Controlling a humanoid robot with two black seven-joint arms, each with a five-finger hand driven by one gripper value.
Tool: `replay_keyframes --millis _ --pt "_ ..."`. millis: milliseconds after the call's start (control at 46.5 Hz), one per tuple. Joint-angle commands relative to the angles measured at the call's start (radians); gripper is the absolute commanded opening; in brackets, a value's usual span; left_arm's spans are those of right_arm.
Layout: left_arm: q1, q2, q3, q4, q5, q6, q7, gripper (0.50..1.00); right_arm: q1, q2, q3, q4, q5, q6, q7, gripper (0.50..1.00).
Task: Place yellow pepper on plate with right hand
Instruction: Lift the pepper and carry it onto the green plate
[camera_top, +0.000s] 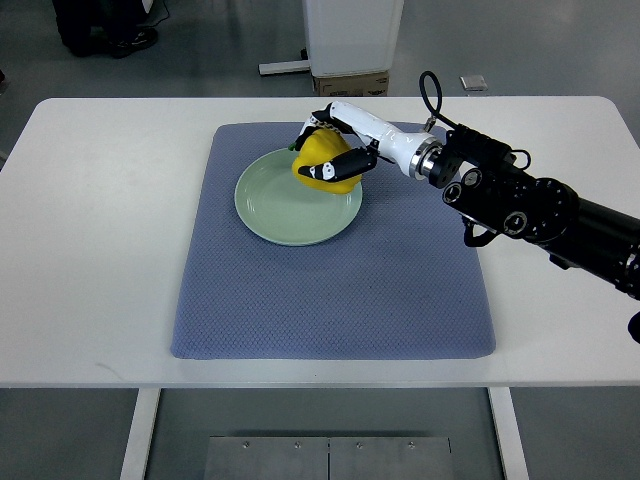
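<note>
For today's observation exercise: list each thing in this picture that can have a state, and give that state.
Yellow pepper: gripped, over the plate's far right rim.
Right hand: shut on the pepper.
Plate: on the mat, otherwise bare.
Blue mat: flat on the table.
Left hand: not in view.

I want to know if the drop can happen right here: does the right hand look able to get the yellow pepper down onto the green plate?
Probably yes. The right hand, shut on the yellow pepper, is already over the far right rim of the green plate, whose surface is bare, so nothing appears to block it.

Right hand (335, 148) clutching yellow pepper (322, 160), over green plate's (285, 215) far rim
</note>
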Motion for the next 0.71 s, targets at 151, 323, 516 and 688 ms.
replay_keyframes --millis 151,323,516,688 --pt "0.000 0.000 0.000 -0.001 0.000 0.000 0.000 1.000 0.008 0.005 0.000 -0.005 0.002 -0.003 -0.012 0.500" --pt "0.000 0.000 0.000 0.000 0.001 0.000 0.000 1.000 0.007 0.005 -0.002 -0.009 0.000 -0.003 -0.014 0.500" --pt "0.000 0.000 0.000 0.000 0.000 0.000 -0.002 1.000 0.005 0.005 -0.003 -0.008 0.000 -0.006 -0.017 0.500" --pt "0.000 0.000 0.000 0.000 0.001 0.000 0.000 1.000 0.004 0.005 -0.005 0.005 0.002 -0.020 -0.015 0.500"
